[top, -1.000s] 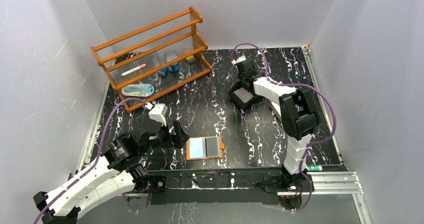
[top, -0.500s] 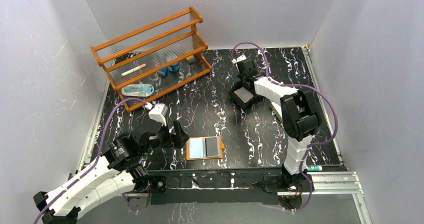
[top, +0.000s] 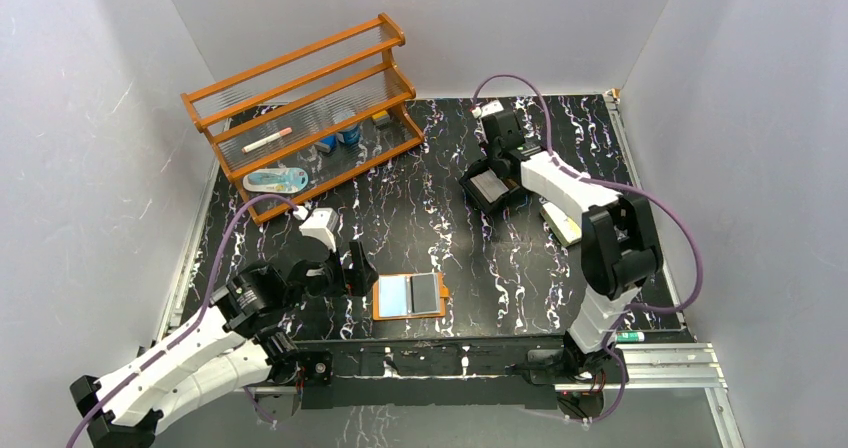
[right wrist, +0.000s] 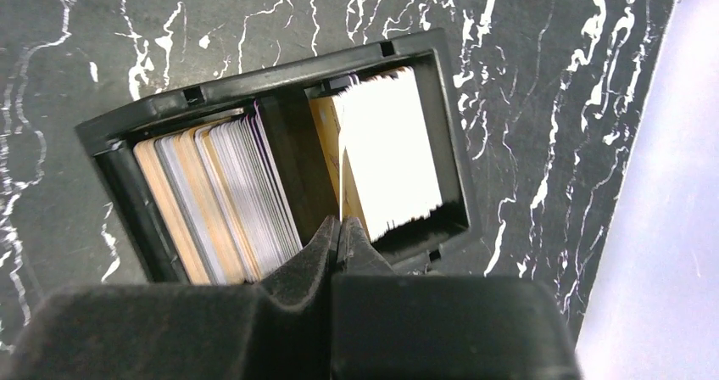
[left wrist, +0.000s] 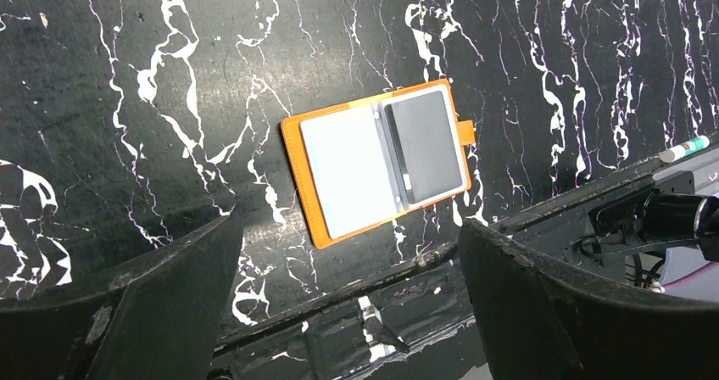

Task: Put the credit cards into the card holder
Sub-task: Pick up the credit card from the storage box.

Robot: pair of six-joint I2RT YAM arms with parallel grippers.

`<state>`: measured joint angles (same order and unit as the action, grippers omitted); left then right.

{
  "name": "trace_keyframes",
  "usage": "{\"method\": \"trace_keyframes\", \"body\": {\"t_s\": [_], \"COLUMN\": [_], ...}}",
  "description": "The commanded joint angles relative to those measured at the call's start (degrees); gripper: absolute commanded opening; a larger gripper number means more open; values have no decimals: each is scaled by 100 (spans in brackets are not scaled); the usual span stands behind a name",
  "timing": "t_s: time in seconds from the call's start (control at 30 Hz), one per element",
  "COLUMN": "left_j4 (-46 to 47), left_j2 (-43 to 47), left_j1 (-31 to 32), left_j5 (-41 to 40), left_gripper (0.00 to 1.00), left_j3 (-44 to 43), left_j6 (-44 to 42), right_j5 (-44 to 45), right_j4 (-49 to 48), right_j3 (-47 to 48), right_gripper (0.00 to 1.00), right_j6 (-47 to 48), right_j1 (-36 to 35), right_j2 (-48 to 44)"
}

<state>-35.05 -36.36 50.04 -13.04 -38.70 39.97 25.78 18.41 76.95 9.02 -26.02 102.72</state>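
The orange card holder (top: pixel 410 295) lies open and flat near the table's front edge, its clear sleeves facing up; it also shows in the left wrist view (left wrist: pixel 381 159). My left gripper (top: pixel 355 271) is open and empty, just left of it and above the table (left wrist: pixel 348 227). The credit cards (right wrist: pixel 220 193) stand edge-on in the black two-compartment tray (right wrist: pixel 254 83) at the back right (top: pixel 487 190). My right gripper (right wrist: pixel 341 223) is shut on the edge of one thin card in the right compartment, beside a row of white cards (right wrist: pixel 386 159). It shows over the tray (top: pixel 497 168).
A wooden shelf rack (top: pixel 310 108) with small items stands at the back left. A cream oblong box (top: pixel 562 225) lies right of the tray. A marker pen (top: pixel 630 336) rests on the front rail. White walls enclose the table.
My right arm has shifted back and to the right over the tray, and a row of cards now shows brighter in it. My left gripper has barely moved.
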Motion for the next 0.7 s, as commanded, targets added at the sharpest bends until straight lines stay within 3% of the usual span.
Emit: {"method": "trace_keyframes", "body": {"t_s": [0.0,0.17,0.27,0.37,0.47,0.67], "left_j4": [-153,-241,-147,-70,32,588], "left_j2": [-112,-460,-644,-771,-857,-1088], "left_j1": [-6,-4,-16,-20,-24,-170], "left_j5": [-128,-168,-94,-75,-29,367], "left_gripper": [98,98,97,94,80,37], "left_j3": [-109,-73,-27,22,79,424], "left_j6": [218,595,746,777,817,885], "right_j5": [-13,-236,-556,-307,-815,-2834], "right_j4": [287,892,1301,1726,1757,523], "right_j3": [237,732,946,959,649,-912], "right_gripper": [0,0,0,0,0,0], "right_j6": [-390,-950,-1679,-2441,-2995,-4067], "right_j1": [-146,-195,-233,-408,-437,-524], "right_j2": [-632,-910,-1105,-1345,-1726,-2759]}}
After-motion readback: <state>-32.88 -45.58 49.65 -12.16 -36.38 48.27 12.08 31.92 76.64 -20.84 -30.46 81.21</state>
